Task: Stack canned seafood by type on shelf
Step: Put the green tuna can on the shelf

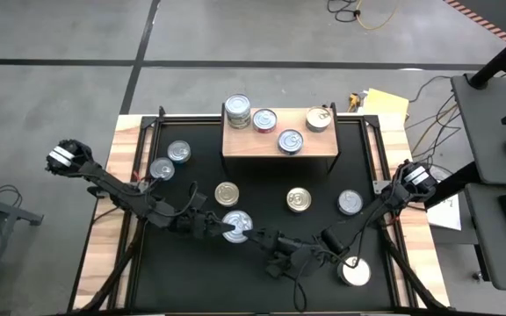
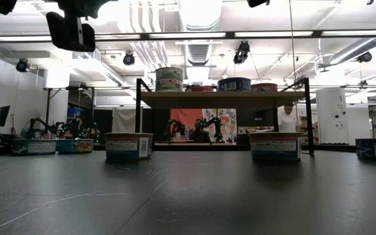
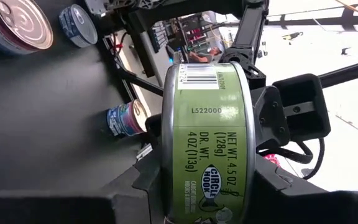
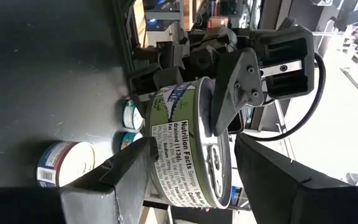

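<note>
Gripping one green-labelled can (image 1: 236,226) mid-table: left gripper (image 1: 220,226) closed on its sides, right gripper (image 1: 266,239) beside it, fingers parted around it. Counted five cans on shelf (image 1: 278,151), six more elsewhere on table.

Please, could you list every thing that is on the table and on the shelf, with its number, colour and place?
table: one, black with wooden edges.
shelf: one, light wood, far middle of the table.
stacked cans: two, silver top, shelf's left end.
single shelf cans: three, red-topped, silver-topped, gold-topped.
loose cans: six on the table; two silver at the left, two gold-topped in the middle, one silver at the right, one white-topped near right.
green-labelled can: one, held above the near middle.
left gripper: shut on the green-labelled can.
right gripper: at the same can, opposite side.
</note>
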{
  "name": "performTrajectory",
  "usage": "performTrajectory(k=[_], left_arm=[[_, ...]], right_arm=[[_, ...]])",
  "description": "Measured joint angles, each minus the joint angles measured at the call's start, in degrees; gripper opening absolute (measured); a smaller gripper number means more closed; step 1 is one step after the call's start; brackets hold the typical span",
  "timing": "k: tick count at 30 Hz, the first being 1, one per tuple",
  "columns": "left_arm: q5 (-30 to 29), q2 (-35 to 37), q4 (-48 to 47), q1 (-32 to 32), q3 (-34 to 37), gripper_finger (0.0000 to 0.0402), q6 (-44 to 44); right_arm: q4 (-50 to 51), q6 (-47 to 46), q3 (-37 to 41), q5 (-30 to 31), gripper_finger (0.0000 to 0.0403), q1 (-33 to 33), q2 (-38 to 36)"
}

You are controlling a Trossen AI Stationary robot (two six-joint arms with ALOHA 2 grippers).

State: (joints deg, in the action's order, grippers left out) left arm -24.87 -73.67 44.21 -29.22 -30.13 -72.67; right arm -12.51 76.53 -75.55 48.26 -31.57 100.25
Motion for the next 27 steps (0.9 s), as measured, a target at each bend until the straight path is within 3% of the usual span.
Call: performTrajectory(k=[27], left_arm=[[1.57, -0.1, 3.17, 0.25, -0.18, 0.0129, 2.92]], right_arm=[[0.11, 1.02, -1.49, 2.33, 0.0219, 2.86, 0.07]])
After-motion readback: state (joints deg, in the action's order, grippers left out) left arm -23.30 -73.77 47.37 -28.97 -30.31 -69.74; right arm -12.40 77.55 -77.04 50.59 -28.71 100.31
